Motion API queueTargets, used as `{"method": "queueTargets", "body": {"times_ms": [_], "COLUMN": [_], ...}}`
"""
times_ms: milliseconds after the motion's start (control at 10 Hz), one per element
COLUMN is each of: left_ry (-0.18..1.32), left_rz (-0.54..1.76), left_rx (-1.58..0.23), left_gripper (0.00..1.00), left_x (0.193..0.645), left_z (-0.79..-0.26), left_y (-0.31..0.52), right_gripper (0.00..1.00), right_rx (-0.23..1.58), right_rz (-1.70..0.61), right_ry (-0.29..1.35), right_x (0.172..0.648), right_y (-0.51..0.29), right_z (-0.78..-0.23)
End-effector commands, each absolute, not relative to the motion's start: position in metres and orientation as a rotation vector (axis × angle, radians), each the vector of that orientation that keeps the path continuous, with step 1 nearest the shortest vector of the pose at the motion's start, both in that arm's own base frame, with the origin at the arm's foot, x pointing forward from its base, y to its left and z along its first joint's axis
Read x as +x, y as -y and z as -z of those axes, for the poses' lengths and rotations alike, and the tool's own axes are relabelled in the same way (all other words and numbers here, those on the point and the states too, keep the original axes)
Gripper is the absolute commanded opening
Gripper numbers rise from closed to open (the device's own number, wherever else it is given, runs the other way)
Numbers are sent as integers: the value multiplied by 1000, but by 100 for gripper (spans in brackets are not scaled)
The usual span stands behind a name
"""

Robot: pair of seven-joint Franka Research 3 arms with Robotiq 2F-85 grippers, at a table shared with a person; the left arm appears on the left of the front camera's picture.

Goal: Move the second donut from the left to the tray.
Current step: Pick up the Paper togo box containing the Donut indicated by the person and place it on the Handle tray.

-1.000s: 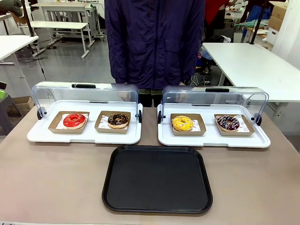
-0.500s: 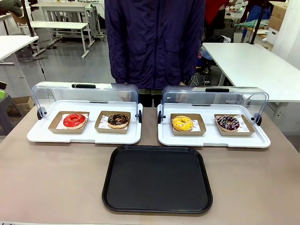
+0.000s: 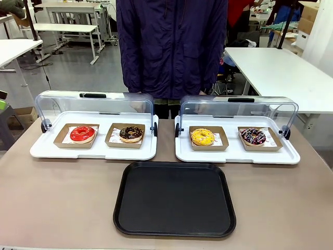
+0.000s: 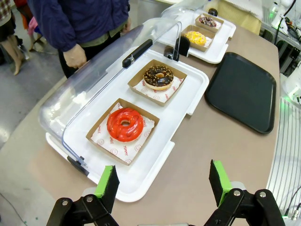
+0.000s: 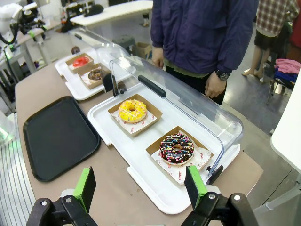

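Hovering short of the left display tray (image 4: 193, 82), your left gripper (image 4: 163, 186) has its jaws spread wide, gripping nothing. Your right gripper (image 5: 141, 187) is the same short of the right display tray (image 5: 136, 155). The red print on the liner paper (image 4: 106, 136) is too small to read. The chocolate donut (image 3: 130, 133) sits in its cardboard holder on the left display tray, beside the red-glazed donut (image 3: 82, 133), under the raised clear lid (image 4: 94, 80). The black tray (image 3: 174, 198) lies just in front. A person (image 3: 171, 47) stands at the far edge.
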State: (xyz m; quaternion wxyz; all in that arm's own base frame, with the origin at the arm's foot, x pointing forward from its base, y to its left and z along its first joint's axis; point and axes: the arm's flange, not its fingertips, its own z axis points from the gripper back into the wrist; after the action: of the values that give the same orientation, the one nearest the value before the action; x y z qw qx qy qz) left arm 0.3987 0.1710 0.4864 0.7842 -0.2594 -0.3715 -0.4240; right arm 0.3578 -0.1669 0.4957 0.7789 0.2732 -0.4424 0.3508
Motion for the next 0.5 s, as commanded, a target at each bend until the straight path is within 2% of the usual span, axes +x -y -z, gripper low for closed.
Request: {"method": "queueTargets", "body": {"times_ms": [0, 400], "left_ry": [815, 815], "left_rz": [920, 920], "left_rx": [-573, -573], "left_gripper": [100, 100], "left_x": [399, 399], "left_z": [-486, -486], "left_y": [-171, -171], "right_gripper": [100, 100], "right_rx": [590, 590], "right_rz": [-773, -773], "right_ry": [996, 996], "right_x": [363, 363], "right_y": [168, 168], "right_z": [-497, -497]}}
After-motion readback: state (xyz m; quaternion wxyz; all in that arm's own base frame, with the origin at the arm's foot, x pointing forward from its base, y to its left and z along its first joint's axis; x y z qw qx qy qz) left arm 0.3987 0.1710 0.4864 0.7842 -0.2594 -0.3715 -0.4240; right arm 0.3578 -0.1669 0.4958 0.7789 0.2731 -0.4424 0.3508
